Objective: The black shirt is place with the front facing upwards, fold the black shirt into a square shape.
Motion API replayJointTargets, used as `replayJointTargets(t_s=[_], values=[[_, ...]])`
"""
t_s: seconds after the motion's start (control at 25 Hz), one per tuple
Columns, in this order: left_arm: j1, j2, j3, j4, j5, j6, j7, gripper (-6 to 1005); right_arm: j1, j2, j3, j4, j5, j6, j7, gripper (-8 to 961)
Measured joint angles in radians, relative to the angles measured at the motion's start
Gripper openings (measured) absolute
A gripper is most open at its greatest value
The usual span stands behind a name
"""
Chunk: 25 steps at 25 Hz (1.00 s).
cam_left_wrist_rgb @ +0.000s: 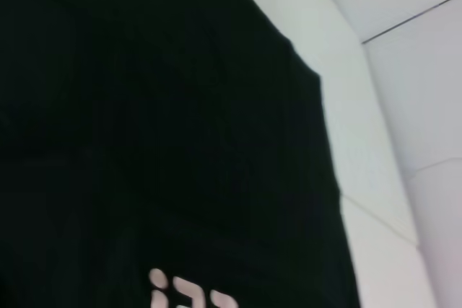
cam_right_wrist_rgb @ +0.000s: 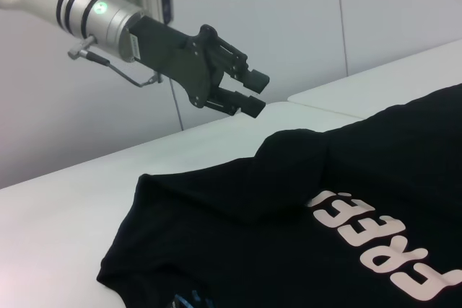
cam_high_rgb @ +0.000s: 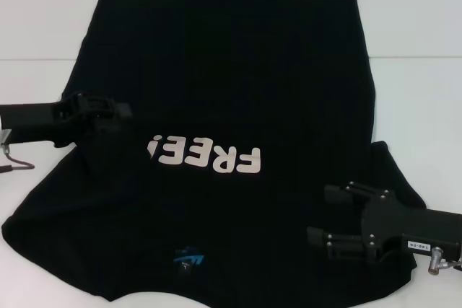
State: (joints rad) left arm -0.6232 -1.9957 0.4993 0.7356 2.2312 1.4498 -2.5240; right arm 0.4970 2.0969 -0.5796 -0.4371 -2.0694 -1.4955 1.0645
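One black shirt (cam_high_rgb: 231, 106) lies spread front-up on a white table (cam_high_rgb: 419, 99), covering most of its middle and running from the near edge toward the far edge. Its collar end is at the near edge and its straight hem at the far edge. White block letters reading "FREE!" (cam_high_rgb: 204, 155) cross the chest, and one small blue logo (cam_high_rgb: 188, 259) sits near the collar. One sleeve spreads out toward the near left corner of the table, the other toward the near right side.

Two grippers are in view. The left gripper (cam_right_wrist_rgb: 249, 91) hangs in the air above the shirt's left sleeve, near the table's left edge; its two fingers (cam_right_wrist_rgb: 253, 106) stand a small way apart with nothing between them, released and clear of the cloth. The right gripper (cam_high_rgb: 328, 218) is over the shirt's right sleeve near the table's near right corner, its two fingers spread apart and holding nothing.
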Motion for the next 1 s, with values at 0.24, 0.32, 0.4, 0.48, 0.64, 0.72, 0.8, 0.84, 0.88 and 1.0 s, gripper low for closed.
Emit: replayJointTargets(t_s=[0.24, 0.32, 0.4, 0.48, 0.64, 0.72, 0.8, 0.84, 0.88, 1.0], values=[[0.048, 0.011, -0.001, -0.009, -0.095, 0.046, 0.134, 410, 0.0, 0.0, 0.005, 0.0, 0.0, 0.001, 0.0, 922], [0.073, 0.011, -0.001, -0.005, -0.163, 0.11, 0.276, 488, 0.0, 0.0, 0.008, 0.0, 0.001, 0.001, 0.004, 922], [0.107, 0.0, -0.001, -0.004, -0.229, 0.183, 0.444, 567, 0.001, 0.0, 0.01, 0.0, 0.005, 0.001, 0.009, 922], [0.149, -0.019, -0.002, 0.002, -0.285, 0.252, 0.639, 642, -0.001, -0.001, 0.011, 0.0, 0.034, 0.001, 0.02, 922], [0.232, -0.069, 0.003, 0.035, -0.323, 0.319, 0.92, 755, -0.006, -0.004, 0.012, -0.004, 0.062, 0.008, 0.061, 922], [0.267, -0.093, 0.013, 0.049, -0.319, 0.349, 1.055, 756, -0.005, -0.007, 0.013, -0.011, 0.069, 0.026, 0.115, 922], [0.306, -0.114, 0.018, 0.056, -0.317, 0.395, 1.212, 757, 0.0, -0.011, 0.013, -0.021, 0.069, 0.047, 0.181, 922], [0.32, -0.124, 0.018, 0.059, -0.317, 0.409, 1.26, 757, 0.0, -0.012, 0.011, -0.031, 0.067, 0.054, 0.215, 922], [0.337, -0.135, 0.02, 0.067, -0.315, 0.42, 1.306, 757, 0.0, -0.012, 0.009, -0.042, 0.065, 0.057, 0.242, 922], [0.358, -0.155, 0.031, 0.084, -0.286, 0.413, 1.337, 759, -0.014, -0.013, 0.005, -0.099, 0.062, 0.057, 0.342, 922]])
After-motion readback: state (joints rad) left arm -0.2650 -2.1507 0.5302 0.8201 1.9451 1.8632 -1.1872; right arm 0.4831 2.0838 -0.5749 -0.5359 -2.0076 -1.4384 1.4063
